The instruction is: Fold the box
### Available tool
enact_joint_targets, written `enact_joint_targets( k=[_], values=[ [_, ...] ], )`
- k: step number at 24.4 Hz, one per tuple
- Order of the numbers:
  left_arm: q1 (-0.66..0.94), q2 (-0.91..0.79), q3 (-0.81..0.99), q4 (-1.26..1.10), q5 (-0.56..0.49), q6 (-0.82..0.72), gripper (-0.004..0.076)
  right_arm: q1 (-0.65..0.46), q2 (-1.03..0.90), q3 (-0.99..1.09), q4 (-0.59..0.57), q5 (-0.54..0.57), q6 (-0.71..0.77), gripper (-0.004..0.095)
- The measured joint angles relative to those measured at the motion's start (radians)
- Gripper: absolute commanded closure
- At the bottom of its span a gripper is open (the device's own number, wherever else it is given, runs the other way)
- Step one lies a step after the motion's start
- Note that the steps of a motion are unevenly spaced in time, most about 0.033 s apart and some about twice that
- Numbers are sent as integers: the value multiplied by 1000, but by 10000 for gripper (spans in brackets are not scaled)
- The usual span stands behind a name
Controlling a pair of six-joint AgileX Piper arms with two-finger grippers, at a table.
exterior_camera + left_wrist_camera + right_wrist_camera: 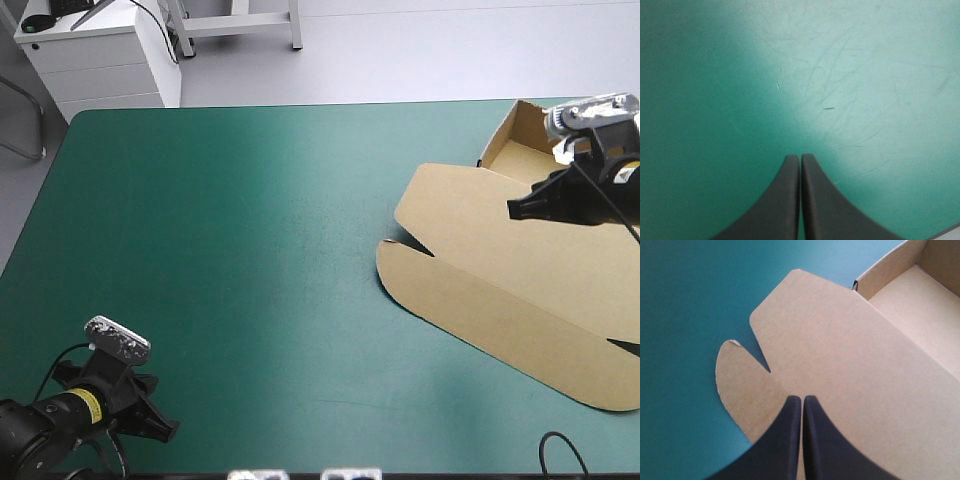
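Right wrist view: the brown box lies under and ahead of the right gripper, its lid flat. It looks like light, stiff board, best pinched at the lid's edge. Both grippers are closed and empty, the left gripper over bare teal-green cover.

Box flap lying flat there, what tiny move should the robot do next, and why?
Probably keep the right tool shut and draw it back from the box: the tool is shut over the box, whose lid lies flat.

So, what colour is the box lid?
Plain brown, unprinted; the lid shows best in the right wrist view.
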Motion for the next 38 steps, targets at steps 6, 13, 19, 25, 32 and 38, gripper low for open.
enact_joint_targets(
  k=[6, 13, 19, 25, 32, 38],
  values=[
    [0, 0, 0, -1, -9, -8, 731, 13, -155, 197, -8, -16, 3, 907],
    [0, 0, 0, -1, -30, -24, 731, 13, -410, 466, -9, -65, 3, 908],
    [0, 0, 0, -4, -58, -31, 731, 13, -732, 747, -11, -77, 3, 908],
    [0, -48, 0, -4, -103, -29, 731, 13, -941, 895, -8, -106, 3, 908],
    [0, -150, 84, -4, -117, -13, 731, 13, -1026, 992, -8, -182, 3, 908],
    [0, -187, 93, -3, -145, -8, 731, 13, -1029, 1040, 0, -209, 3, 908]
  ],
)
